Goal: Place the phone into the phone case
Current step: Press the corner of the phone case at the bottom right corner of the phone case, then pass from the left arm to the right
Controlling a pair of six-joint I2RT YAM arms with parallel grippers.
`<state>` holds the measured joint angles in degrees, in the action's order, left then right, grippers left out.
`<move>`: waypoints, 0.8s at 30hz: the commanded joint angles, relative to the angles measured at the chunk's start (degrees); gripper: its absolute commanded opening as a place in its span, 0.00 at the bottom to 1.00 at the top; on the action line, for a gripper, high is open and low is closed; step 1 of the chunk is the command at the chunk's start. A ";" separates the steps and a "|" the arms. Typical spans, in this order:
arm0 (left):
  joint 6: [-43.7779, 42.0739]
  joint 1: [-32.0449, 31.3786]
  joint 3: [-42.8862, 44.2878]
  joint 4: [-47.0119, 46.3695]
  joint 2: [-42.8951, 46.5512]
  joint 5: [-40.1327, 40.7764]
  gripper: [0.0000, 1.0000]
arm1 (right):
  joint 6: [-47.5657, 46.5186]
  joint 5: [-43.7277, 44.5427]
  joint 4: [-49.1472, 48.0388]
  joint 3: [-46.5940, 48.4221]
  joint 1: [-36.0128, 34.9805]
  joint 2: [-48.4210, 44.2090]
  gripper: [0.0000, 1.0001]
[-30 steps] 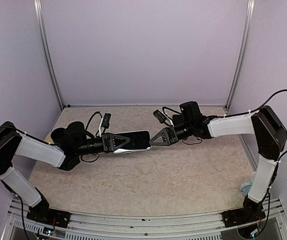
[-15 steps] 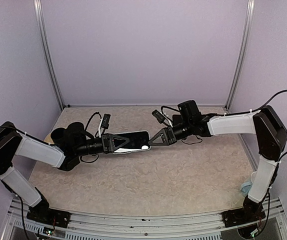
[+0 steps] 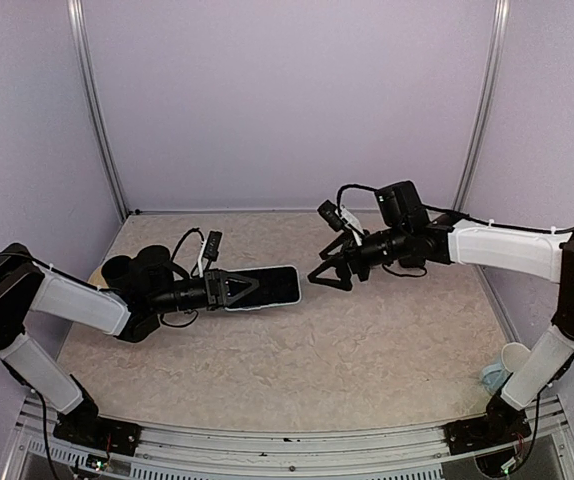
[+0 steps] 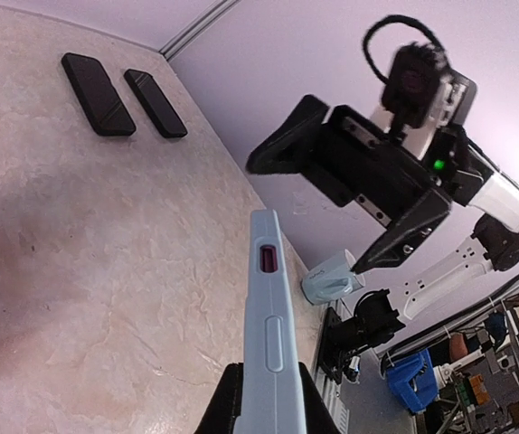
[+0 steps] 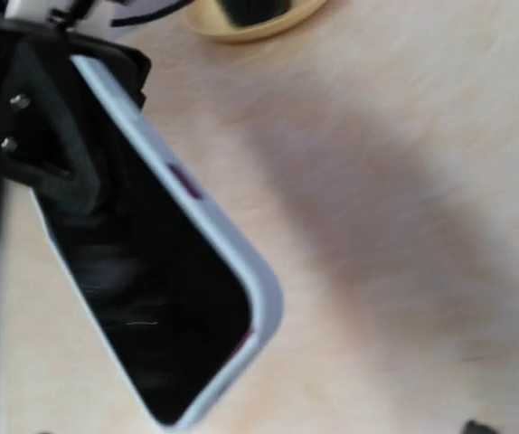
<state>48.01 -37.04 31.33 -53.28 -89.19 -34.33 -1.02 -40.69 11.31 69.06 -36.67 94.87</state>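
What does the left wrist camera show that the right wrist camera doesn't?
Only the left wrist view: the right gripper, jaws open and pointing toward the camera, and two dark slabs lying flat farther off. Only the right wrist view: the dark screen face-on, plus a yellow rim at the top edge. Both: the cased phone clamped by the left gripper, with the beige table behind it.
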 commanded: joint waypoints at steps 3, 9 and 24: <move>0.63 0.12 2.81 1.55 0.34 0.51 0.00 | -17.84 15.68 -4.04 -7.24 -3.70 -10.11 1.00; 0.42 -0.12 3.12 1.43 -0.55 0.07 0.00 | -31.15 19.35 -7.58 -9.88 -9.57 -11.92 1.00; -3.14 -2.89 5.80 7.14 0.48 2.70 0.00 | -35.64 28.99 -8.73 -1.42 -16.86 -2.15 1.00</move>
<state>47.24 -39.00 33.95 -45.39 -89.67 -32.95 -35.11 -13.76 1.83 64.79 -51.53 90.37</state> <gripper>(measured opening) 0.107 0.996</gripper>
